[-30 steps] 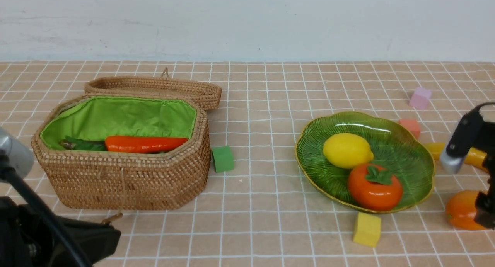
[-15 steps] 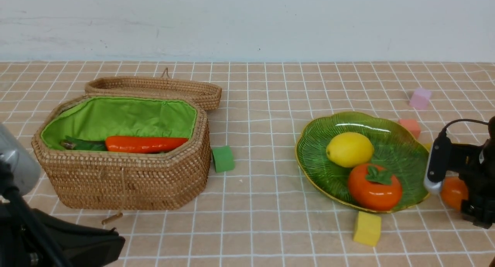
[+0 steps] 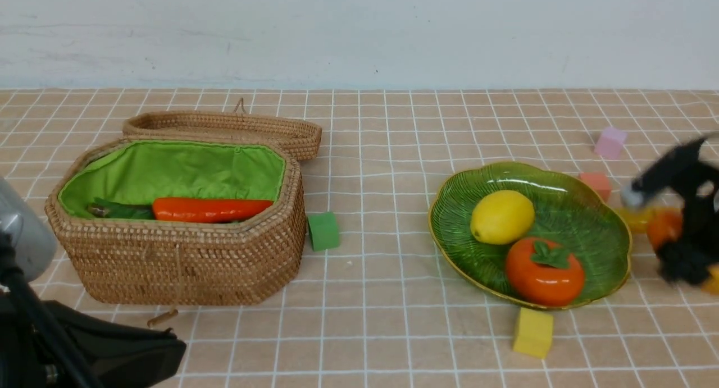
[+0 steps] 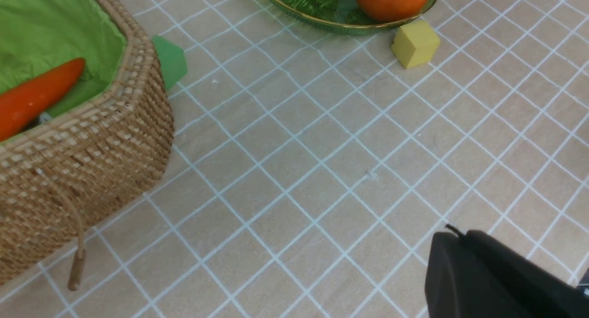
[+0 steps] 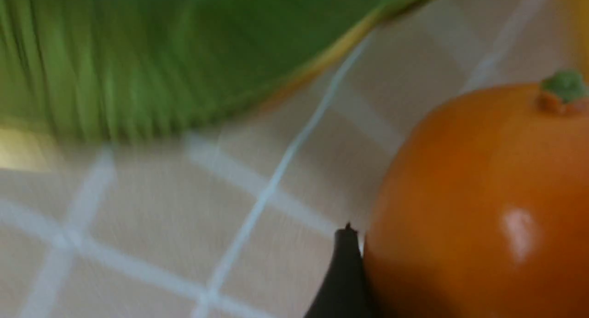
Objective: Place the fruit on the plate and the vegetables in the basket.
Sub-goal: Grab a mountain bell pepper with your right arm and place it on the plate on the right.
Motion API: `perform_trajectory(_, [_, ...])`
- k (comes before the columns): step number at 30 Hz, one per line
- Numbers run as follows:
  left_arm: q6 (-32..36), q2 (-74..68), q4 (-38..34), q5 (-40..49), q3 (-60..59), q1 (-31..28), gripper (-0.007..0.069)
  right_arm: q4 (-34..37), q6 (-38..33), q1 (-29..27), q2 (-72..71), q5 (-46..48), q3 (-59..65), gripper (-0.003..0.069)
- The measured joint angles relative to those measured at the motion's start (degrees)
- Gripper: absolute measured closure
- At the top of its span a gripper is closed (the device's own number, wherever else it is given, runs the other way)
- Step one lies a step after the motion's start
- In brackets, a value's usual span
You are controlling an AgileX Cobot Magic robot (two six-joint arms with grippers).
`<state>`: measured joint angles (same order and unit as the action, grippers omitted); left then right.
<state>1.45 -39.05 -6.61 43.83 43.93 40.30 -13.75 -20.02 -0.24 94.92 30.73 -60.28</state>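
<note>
The basket (image 3: 185,264) stands open at the left with the carrot (image 3: 210,208) lying inside it. On the plate (image 3: 595,214) rest the lemon (image 3: 501,217) and the persimmon (image 3: 544,271). Just right of the plate, my blurred right gripper (image 3: 668,239) is shut on the orange mango (image 3: 664,226) and holds it above the table. In the right wrist view one dark finger (image 5: 346,267) presses the mango (image 5: 483,193). Yellow ends of the banana (image 3: 637,218) show behind that gripper. My left gripper (image 4: 453,233) is shut and empty, high over the tiles near the front.
The basket's lid (image 3: 224,127) lies behind it. Foam cubes sit about: a green one (image 3: 323,231) beside the basket, a yellow one (image 3: 532,332) in front of the plate, a pink one (image 3: 596,183) and a lilac one (image 3: 610,142) behind it.
My right gripper dropped beside the plate, closed on the mango and has risen with it. The lemon shifted slightly left on the plate. The left arm barely moved.
</note>
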Motion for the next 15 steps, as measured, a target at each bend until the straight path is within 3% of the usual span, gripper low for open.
perform_trajectory(6, [0.0, 0.0, -0.1, -0.2, 0.0, 0.0, 0.0634, 14.4, 7.5, 4.9, 1.1, -3.3, -2.3, 0.0082])
perform_trajectory(12, [0.0, 0.0, -0.1, -0.3, 0.0, 0.0, 0.0632, 20.1, 8.5, 5.1, 7.9, -2.2, -9.2, 0.0081])
perform_trajectory(15, [0.0, 0.0, -0.1, -0.3, 0.0, 0.0, 0.0631, 22.0, 8.6, 5.1, 8.7, -1.5, -11.0, 0.0027])
